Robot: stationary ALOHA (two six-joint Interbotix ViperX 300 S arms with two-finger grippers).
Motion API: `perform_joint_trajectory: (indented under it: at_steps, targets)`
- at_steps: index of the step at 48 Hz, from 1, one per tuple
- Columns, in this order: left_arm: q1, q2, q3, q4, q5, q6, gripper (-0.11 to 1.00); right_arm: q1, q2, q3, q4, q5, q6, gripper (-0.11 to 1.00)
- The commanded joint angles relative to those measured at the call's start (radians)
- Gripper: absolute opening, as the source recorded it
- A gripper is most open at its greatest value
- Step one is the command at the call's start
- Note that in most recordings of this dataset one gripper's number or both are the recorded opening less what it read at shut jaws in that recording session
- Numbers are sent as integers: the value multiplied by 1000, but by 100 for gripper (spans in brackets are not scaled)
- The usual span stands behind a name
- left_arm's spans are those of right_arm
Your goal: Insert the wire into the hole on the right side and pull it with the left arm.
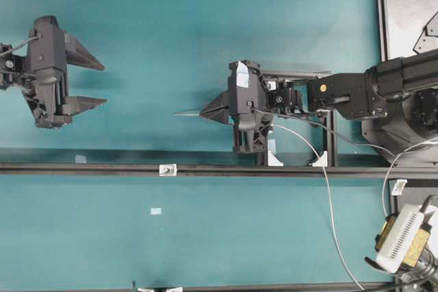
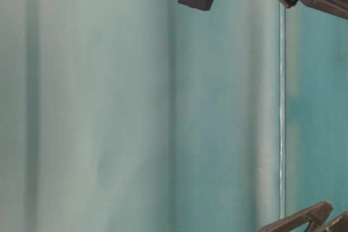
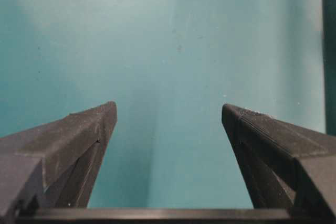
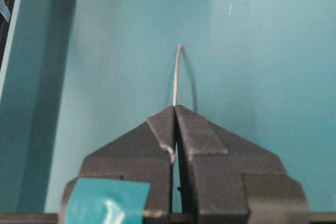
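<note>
A robotics lab — two black robot arms point(image 1: 369, 90) mounted over a bare teal table point(image 1: 164, 237), crossed by a metal rail point(image 1: 82, 167) with loose cabling point(image 1: 331, 217).

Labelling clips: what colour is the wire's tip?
Pale grey-white wire, clearest in the right wrist view.

Black right claw point(image 4: 175, 109) bears teal tape point(image 4: 105, 200).

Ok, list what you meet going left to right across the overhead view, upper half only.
Left gripper, open → bare tip of the wire → right gripper, shut on the wire → right arm.
</note>
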Motion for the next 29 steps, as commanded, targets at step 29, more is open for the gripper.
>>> perform_joint_trajectory:
  at_steps: [29]
  targets:
    - [5, -14, -20, -2, -8, 0, 64, -3, -141, -20, 0, 38, 2, 2]
